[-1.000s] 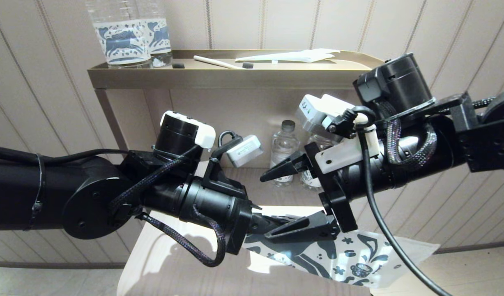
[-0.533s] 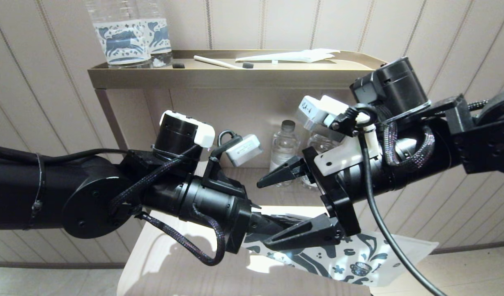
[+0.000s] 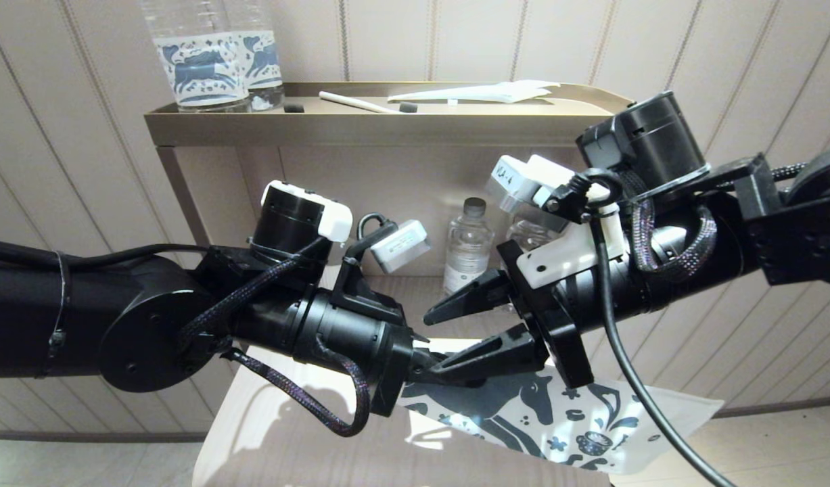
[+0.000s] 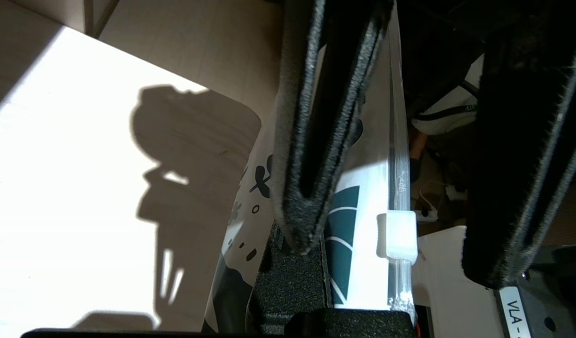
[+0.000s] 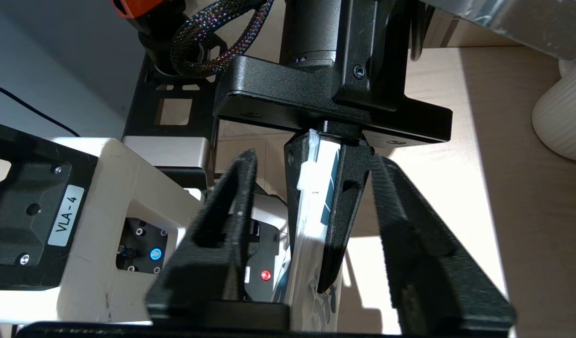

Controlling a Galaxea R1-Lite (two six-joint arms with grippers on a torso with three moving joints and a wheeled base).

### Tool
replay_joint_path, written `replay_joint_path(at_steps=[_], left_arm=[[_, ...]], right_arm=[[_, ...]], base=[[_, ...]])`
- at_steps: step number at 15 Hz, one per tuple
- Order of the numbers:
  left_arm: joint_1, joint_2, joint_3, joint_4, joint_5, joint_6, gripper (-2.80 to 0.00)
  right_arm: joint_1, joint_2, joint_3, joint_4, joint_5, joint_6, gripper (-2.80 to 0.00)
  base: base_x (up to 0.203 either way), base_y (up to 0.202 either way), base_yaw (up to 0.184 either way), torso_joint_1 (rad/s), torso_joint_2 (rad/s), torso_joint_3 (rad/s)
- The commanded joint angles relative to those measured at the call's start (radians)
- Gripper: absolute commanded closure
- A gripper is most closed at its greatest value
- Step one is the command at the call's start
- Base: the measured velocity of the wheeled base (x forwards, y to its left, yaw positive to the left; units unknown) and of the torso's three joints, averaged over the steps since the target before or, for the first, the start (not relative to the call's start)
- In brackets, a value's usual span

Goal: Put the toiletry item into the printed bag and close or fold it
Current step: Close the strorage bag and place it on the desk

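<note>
The printed bag [image 3: 563,419], white with a dark blue horse and flowers, hangs in the air over the table, slanting down to the right. My left gripper [image 3: 438,368] is shut on its top corner, beside the zip strip and its white slider [image 4: 396,234]. My right gripper [image 3: 455,335] faces it from the right, open. Its two fingers straddle the left fingers and the bag's zip edge [image 5: 306,225] with a gap on each side. The toiletry item does not show, and I cannot tell whether it lies inside the bag.
Behind the arms stands a gold shelf unit [image 3: 360,128]. Its top holds two clear bottles with blue horse labels [image 3: 205,61], a white stick [image 3: 354,101] and a flat white packet [image 3: 482,91]. A small clear bottle [image 3: 467,247] stands on the lower shelf. A pale wooden tabletop [image 3: 279,433] lies below.
The right gripper's fingers have drawn closer together around the bag's top edge and the left fingers. The left gripper and the bag have held still.
</note>
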Motion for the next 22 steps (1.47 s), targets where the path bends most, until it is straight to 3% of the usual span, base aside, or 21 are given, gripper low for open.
replay_joint_path(at_steps=[1, 13, 18, 22], left_arm=[[-0.001, 0.000, 0.000, -0.002, -0.005, 0.001, 0.00], [-0.001, -0.004, 0.002, 0.000, -0.005, 0.007, 0.00], [-0.002, -0.006, 0.005, 0.000, -0.003, 0.007, 0.00], [-0.001, -0.015, 0.005, 0.000, -0.003, 0.008, 0.00]], right_arm=[[0.001, 0.000, 0.001, 0.002, 0.005, -0.004, 0.00], [-0.021, -0.090, 0.089, 0.001, -0.007, -0.010, 0.00], [-0.080, -0.170, 0.174, 0.002, -0.008, -0.010, 0.00], [-0.197, -0.312, 0.319, 0.002, -0.008, -0.010, 0.00]], base=[[0.000, 0.000, 0.000, 0.000, 0.00, 0.000], [0.000, 0.000, 0.000, 0.000, 0.00, 0.000], [0.000, 0.000, 0.000, 0.000, 0.00, 0.000], [0.000, 0.000, 0.000, 0.000, 0.00, 0.000]])
